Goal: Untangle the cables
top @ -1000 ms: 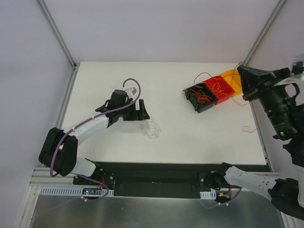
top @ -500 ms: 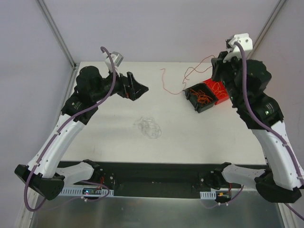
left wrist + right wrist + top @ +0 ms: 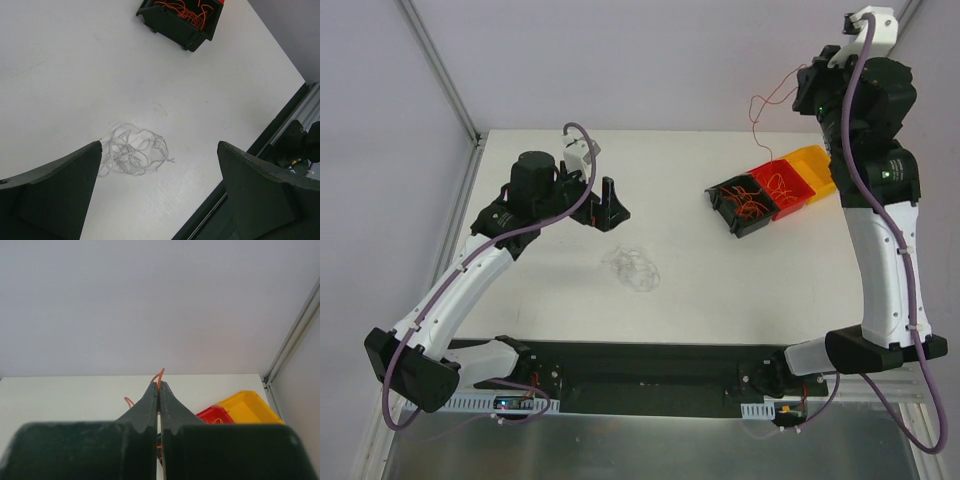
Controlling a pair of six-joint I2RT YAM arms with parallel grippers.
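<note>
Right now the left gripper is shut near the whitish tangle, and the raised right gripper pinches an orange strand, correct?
No: the left gripper is open, its jaws wide apart in the left wrist view. The whitish tangle lies near it, and the raised right gripper does pinch an orange strand.

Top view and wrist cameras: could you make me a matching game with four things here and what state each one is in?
Things:
1. left gripper
2. right gripper
3. whitish tangle
4. black bin

States:
A. has orange strands inside
B. shut on an orange wire, raised high
C. open, above the table
D. lying loose on the table

Pairs: 1-C, 2-B, 3-D, 4-A
</note>
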